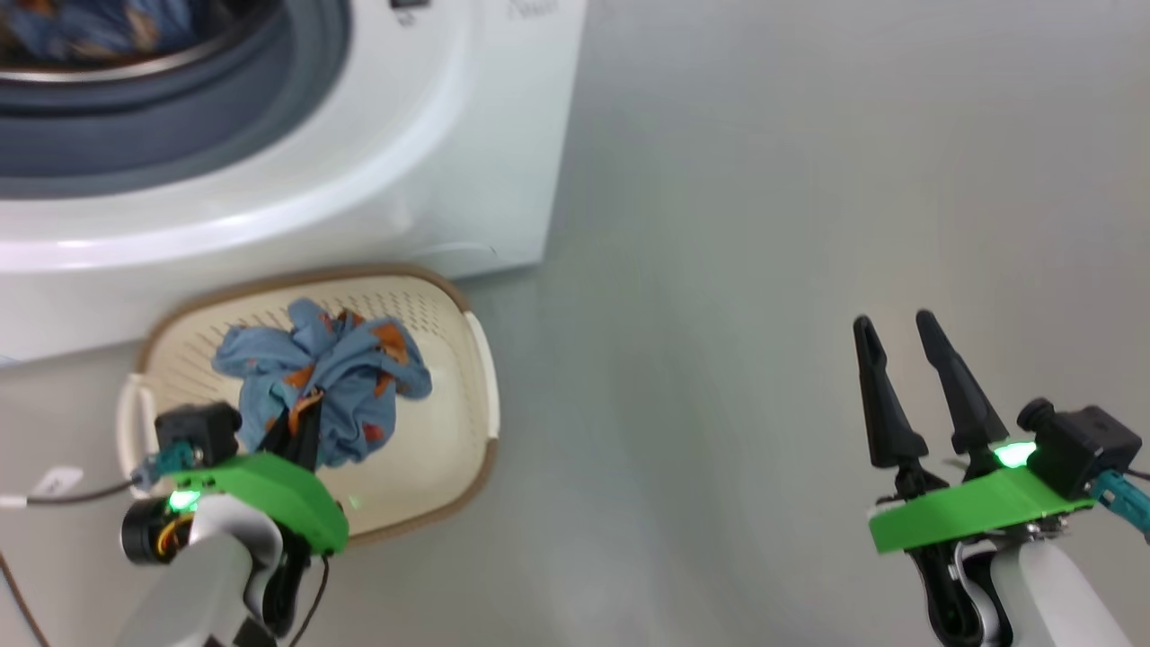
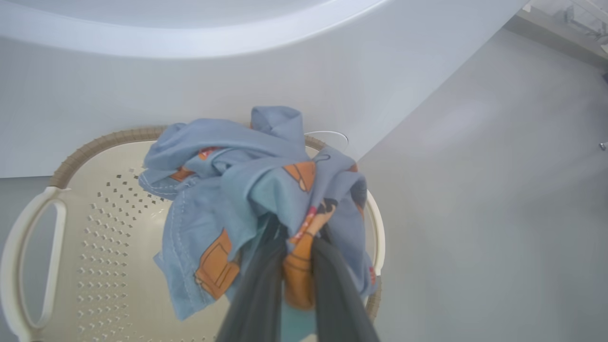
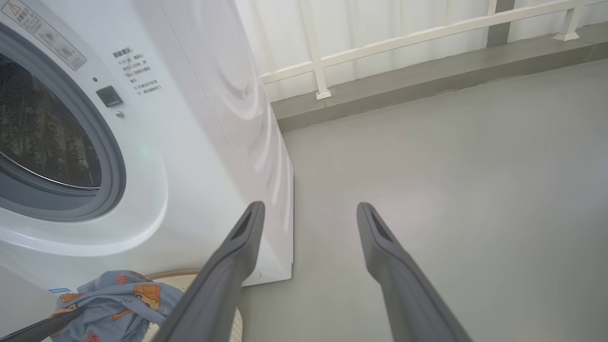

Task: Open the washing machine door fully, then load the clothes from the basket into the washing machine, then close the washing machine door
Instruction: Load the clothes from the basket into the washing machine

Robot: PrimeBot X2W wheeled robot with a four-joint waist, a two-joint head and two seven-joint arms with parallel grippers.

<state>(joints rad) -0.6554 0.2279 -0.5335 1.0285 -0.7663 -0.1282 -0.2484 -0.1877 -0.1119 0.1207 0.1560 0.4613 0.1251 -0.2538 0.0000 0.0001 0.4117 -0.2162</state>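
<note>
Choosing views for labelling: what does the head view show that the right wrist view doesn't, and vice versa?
Head view adds: a printed blue garment inside the steel drum. Right wrist view adds: white railing, the machine's printed labels. Both: white front-loading washing machine, cream perforated basket, blue orange-printed garment held by the left gripper, open right gripper.

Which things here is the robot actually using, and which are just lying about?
In the job: white front-loading washing machine; cream perforated plastic basket; blue cartoon-print garment, clamped in left end effector; similar blue fabric in steel drum.
Just around: white railing; grey floor; open right end effector.
</note>
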